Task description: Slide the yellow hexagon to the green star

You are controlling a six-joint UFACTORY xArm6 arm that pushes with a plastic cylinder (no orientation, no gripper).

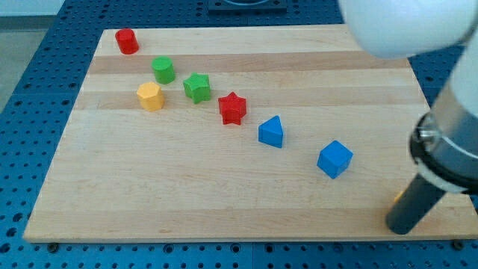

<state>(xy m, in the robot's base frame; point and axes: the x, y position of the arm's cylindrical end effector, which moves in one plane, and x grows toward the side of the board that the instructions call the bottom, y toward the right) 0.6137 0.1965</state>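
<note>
The yellow hexagon (150, 96) lies at the upper left of the wooden board (187, 194). The green star (197, 87) is just to its right, a small gap apart. My tip (398, 229) rests at the board's lower right corner, far from both blocks. The nearest block to the tip is the orange-yellow one, just beside it.
A green cylinder-like block (163, 69) sits just above the yellow hexagon. A red cylinder (126, 41) is at the top left. A red star (232, 108) and a blue wedge-like block (271, 131) run diagonally towards the blue cube. A sliver of an orange-yellow block (400, 196) shows beside the rod.
</note>
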